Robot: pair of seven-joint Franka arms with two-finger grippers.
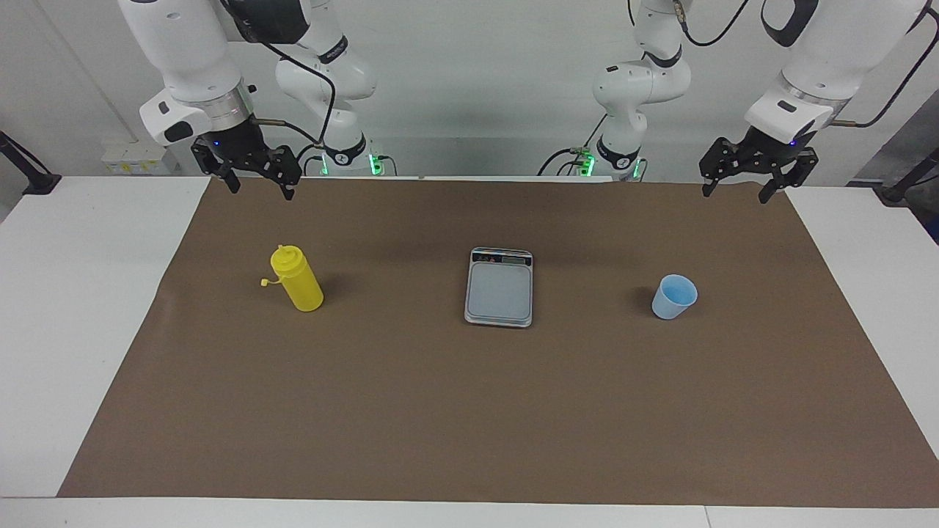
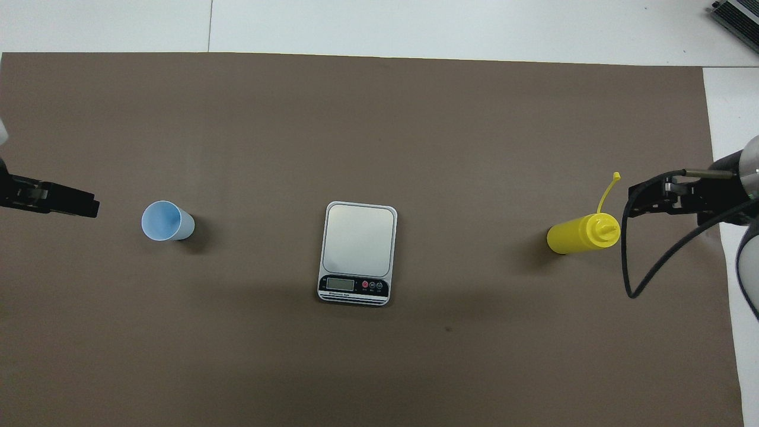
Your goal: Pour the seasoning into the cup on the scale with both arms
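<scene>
The yellow seasoning bottle [image 1: 296, 280] [image 2: 584, 234] stands upright on the brown mat toward the right arm's end, its small cap hanging loose on its tether. The silver-grey scale [image 1: 499, 287] [image 2: 359, 252] lies mid-mat with a bare plate, its display strip at the end nearest the robots. Toward the left arm's end the light blue cup [image 1: 674, 296] [image 2: 167, 221] stands upright on the mat, well apart from the scale. My right gripper [image 1: 261, 189] [image 2: 631, 201] hangs open and empty above the mat's edge by the bottle. My left gripper [image 1: 735, 194] [image 2: 89, 206] hangs open and empty above the mat's edge by the cup.
A brown mat [image 1: 469, 411] covers most of the white table [image 1: 73, 293]. A black cable [image 2: 628, 284] loops down from the right arm close to the bottle. At the back corner of the overhead view a grey device [image 2: 738, 15] sits on the table.
</scene>
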